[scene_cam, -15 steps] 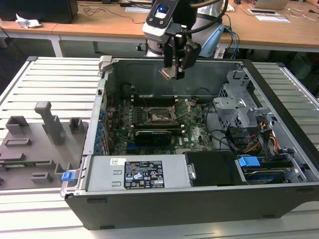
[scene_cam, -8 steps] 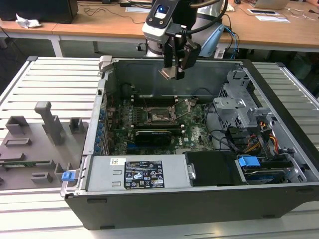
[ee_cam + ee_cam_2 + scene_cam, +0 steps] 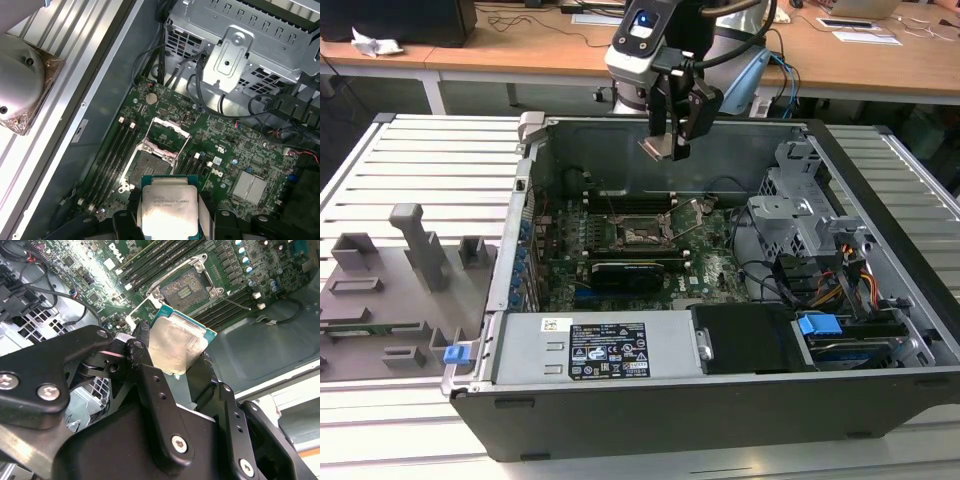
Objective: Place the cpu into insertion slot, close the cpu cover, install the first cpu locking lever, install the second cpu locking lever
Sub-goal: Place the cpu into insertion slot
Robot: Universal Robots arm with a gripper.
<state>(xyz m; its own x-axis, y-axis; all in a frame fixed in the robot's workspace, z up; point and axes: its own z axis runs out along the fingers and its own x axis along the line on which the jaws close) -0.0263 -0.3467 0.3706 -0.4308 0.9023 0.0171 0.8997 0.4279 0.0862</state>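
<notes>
**Mia:** Where is the cpu point(image 3: 653, 148)?

**Tom:** It is up in the air. The hand point(image 3: 672, 140) has it. The two black fingers point(image 3: 142, 347) are pressed on two sides of the cpu, so the hand is closed tight on it.

**Mia:** Is it touching anything else?

**Tom:** No. In the exterior view it hangs over the back part of the open computer case point(image 3: 620, 400), well above the green board point(image 3: 710, 265).

**Mia:** Which way is its shiny side?

**Tom:** In both wrist views the silvery top faces the cameras. It has a thin green edge around it.

**Mia:** And the insertion slot point(image 3: 150, 165)?

**Tom:** It is on the green board, below the cpu and apart from it. In the first wrist view its dark square middle shows.

**Mia:** What about the cpu cover point(image 3: 170, 123)?

**Tom:** In the first wrist view the silver frame is flipped up, just beside the slot.

**Mia:** What is next to the slot?

**Tom:** Long thin memory slots point(image 3: 112, 150) run along one side of it.

**Mia:** What does the case sit on?

**Tom:** A grey striped surface point(image 3: 420, 160). A grey tray point(image 3: 380, 290) lies on it, on the exterior view's left.
</notes>
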